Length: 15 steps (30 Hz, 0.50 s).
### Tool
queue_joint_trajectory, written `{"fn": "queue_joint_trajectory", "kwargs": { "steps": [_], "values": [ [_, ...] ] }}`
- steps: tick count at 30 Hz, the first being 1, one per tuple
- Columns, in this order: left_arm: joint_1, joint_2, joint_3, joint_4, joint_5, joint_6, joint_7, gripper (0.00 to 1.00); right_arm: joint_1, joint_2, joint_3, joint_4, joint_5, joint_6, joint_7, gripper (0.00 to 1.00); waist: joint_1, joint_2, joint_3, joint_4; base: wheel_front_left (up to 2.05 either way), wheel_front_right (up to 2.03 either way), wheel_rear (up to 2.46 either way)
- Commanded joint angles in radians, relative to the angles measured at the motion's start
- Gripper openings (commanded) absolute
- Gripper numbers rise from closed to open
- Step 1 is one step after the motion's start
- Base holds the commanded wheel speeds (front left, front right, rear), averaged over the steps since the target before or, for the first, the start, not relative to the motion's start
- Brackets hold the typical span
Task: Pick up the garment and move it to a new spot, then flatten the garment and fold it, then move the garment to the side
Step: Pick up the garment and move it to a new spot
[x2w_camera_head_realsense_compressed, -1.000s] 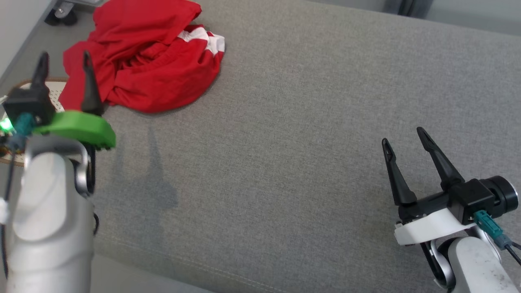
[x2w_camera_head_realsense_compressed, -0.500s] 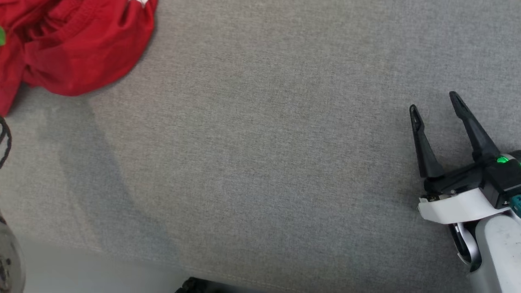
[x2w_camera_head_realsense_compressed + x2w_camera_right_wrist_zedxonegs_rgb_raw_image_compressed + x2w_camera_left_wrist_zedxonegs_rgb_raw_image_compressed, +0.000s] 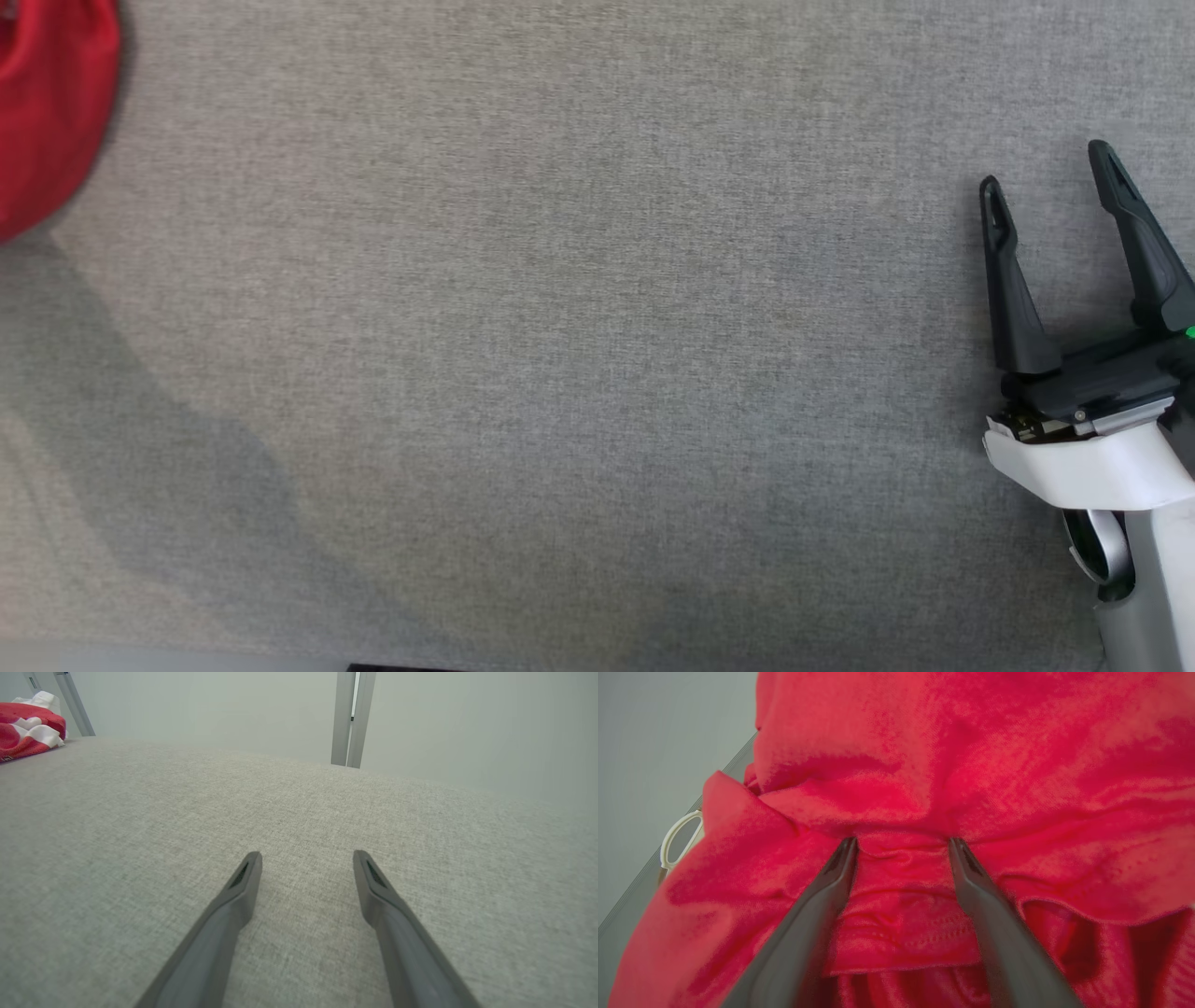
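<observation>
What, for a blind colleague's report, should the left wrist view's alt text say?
The left gripper, jaws open, has its two dark fingers straddling a fold of a crumpled red garment that covers most of the frame. Grey background shows at the left.

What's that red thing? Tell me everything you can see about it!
It is a red garment of soft knit cloth, crumpled in a heap with many folds and a stitched hem. The right wrist view shows white stripes on it. It lies on the grey padded surface, at the far left. The left claw is open, and its two dark tips seem to press into the cloth with a fold between them, not yet pinched.
</observation>
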Motion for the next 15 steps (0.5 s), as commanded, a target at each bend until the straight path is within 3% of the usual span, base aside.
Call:
{"fn": "queue_joint_trajectory", "kwargs": {
  "steps": [1,2,9,15],
  "values": [
    [-0.004,0.003,-0.004,0.009,0.006,0.011,-0.024,0.93,0.025,-0.010,-0.017,0.067,-0.006,-0.002,0.019,1.00,0.0000,0.0000,0.031,-0.028,0.00,0.00,0.00],
    [-0.007,0.009,-0.007,0.003,0.011,0.016,-0.058,0.00,0.026,-0.009,-0.018,0.067,-0.008,-0.002,0.019,1.00,0.0000,0.0000,0.032,-0.027,0.00,0.00,0.00],
    [-0.032,0.045,-0.047,-0.030,0.050,0.016,-0.267,0.00,0.022,0.005,-0.003,0.086,-0.002,-0.002,0.019,1.00,0.0000,0.0000,-0.008,-0.007,0.00,0.00,0.00],
    [-0.052,0.070,-0.083,-0.051,0.072,-0.016,-0.354,0.00,0.010,0.032,0.027,0.095,0.013,-0.001,0.017,1.00,0.0000,0.0000,-0.098,0.007,0.00,0.00,0.00]
  ]
}}
